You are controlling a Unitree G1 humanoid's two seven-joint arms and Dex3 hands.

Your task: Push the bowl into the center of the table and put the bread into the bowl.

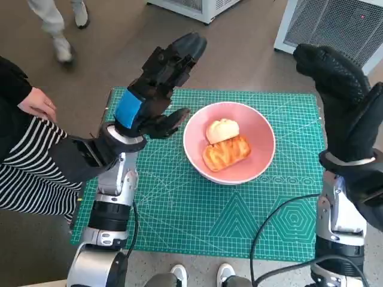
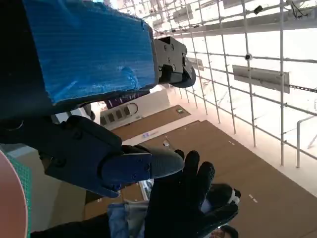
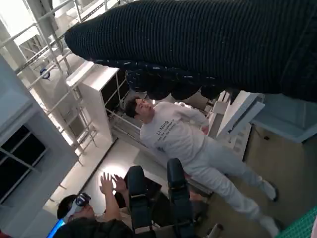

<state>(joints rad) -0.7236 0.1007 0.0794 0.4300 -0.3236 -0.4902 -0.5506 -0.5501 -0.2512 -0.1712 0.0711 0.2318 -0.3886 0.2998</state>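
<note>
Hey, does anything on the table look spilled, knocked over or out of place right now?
Nothing stands out. The pink bowl sits upright on the green mat with two pieces of bread inside, and both hands are raised, holding nothing.

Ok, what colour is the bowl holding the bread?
Pink; the bowl shows best in the head view.

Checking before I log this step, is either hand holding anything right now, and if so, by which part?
Nothing is held. The left hand and the right hand are both raised with fingers apart, and the bread lies in the bowl.
</note>
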